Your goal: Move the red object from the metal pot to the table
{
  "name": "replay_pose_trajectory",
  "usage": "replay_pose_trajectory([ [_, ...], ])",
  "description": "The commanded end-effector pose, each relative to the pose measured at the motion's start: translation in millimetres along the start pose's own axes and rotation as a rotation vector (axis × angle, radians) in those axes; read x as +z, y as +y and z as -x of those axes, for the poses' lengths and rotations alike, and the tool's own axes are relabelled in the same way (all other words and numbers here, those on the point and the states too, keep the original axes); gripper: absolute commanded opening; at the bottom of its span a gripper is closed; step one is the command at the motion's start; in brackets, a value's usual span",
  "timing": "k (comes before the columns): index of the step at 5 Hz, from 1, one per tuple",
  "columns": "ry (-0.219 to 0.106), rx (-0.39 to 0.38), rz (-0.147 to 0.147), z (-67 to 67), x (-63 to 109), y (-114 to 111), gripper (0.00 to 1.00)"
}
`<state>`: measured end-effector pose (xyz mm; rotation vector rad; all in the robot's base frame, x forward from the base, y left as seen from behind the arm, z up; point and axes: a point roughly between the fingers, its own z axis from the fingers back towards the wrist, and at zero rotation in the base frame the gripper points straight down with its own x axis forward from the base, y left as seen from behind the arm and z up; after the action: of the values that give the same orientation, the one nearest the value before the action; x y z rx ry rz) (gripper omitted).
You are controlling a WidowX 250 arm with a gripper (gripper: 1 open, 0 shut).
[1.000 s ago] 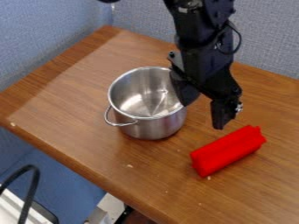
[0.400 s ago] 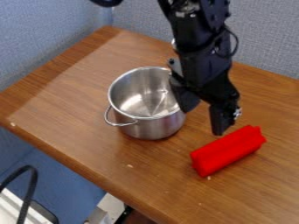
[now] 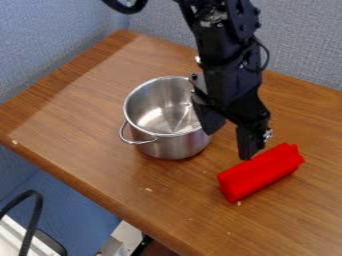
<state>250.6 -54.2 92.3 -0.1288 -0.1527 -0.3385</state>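
Red object point(image 3: 261, 171) lies flat on the table point(image 3: 80, 100), right of the metal pot point(image 3: 168, 118), apart from it. Gripper point(image 3: 230, 135) hangs between them, jaws spread, gripping nothing, one finger just at the middle of the block's pot-side long edge. Black cable point(image 3: 24, 215) at lower left, off the tabletop.

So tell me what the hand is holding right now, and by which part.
Nothing is held. The hand is open, hovering between the metal pot and the red object, which lies free on the table.

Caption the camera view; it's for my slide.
Open gripper above red object lying on table, beside empty metal pot.
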Motion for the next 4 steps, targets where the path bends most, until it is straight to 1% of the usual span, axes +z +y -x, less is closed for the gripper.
replay_pose_trajectory([
  [1, -0.013, 0.015, -0.007, -2.8, 5.0, 7, 1.0],
  [2, -0.006, 0.026, -0.016, -1.0, 7.8, 14, 1.0],
  [3, 0.0, 0.04, -0.013, 0.7, 7.2, 18, 1.0],
  [4, 0.008, 0.06, -0.012, 2.9, 7.5, 26, 0.0],
])
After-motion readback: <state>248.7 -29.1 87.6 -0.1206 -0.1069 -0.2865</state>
